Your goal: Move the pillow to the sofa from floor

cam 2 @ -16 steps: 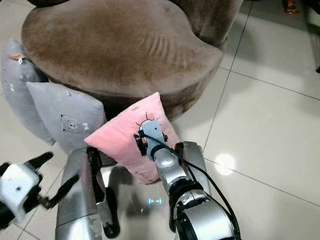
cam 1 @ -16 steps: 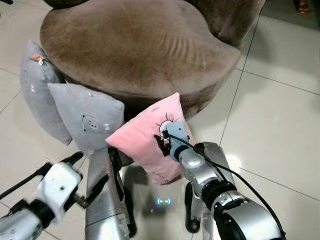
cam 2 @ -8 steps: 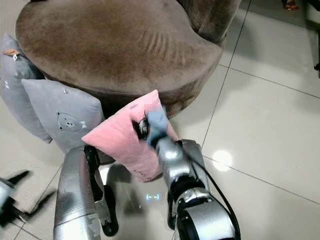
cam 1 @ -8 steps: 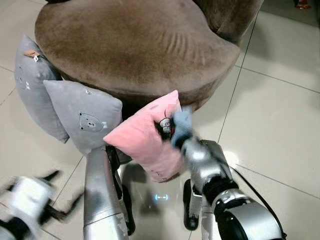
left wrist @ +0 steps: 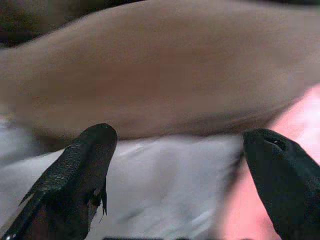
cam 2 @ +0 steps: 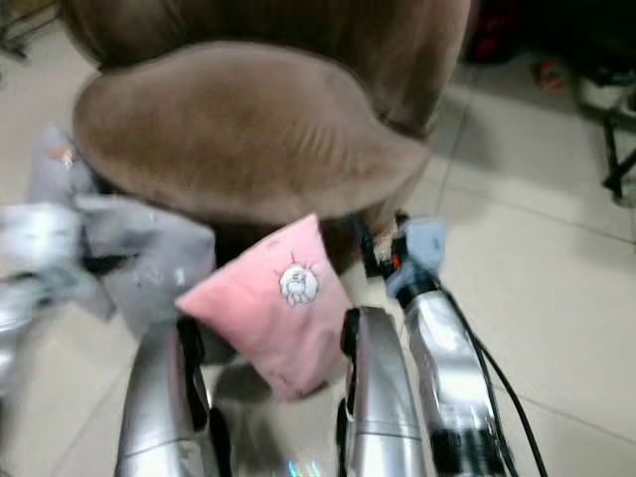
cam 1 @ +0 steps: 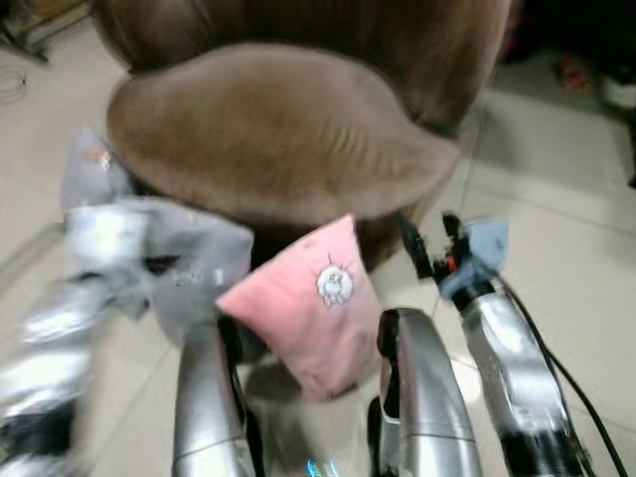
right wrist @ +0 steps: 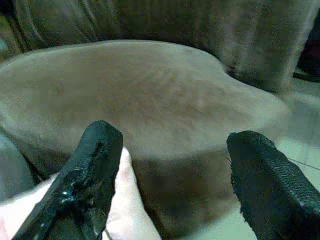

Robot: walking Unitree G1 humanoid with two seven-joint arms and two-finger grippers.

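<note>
The pink pillow point(cam 1: 298, 298) with a small cartoon print stands on the tiled floor, leaning on the base of the brown sofa point(cam 1: 268, 129). My right gripper point(cam 1: 425, 237) is open, raised just right of the pillow's top corner and apart from it. In the right wrist view the right gripper point(right wrist: 175, 137) faces the sofa seat point(right wrist: 165, 95), and a pink corner point(right wrist: 125, 210) lies by one finger. My left gripper point(left wrist: 180, 137) is open and blurred, in front of a grey pillow point(left wrist: 165, 190), with the pink pillow point(left wrist: 260, 200) at one side.
Two grey pillows point(cam 1: 204, 263) point(cam 1: 94, 164) lean on the sofa's left side. My two silver legs point(cam 1: 417, 397) stand on either side of the pink pillow. Open tiled floor point(cam 1: 566, 229) lies to the right. Dark objects sit at the far right.
The camera has tilted up and the picture is blurred. My right gripper has come off the pink pillow and moved up and right. My left arm has risen toward the grey pillow.
</note>
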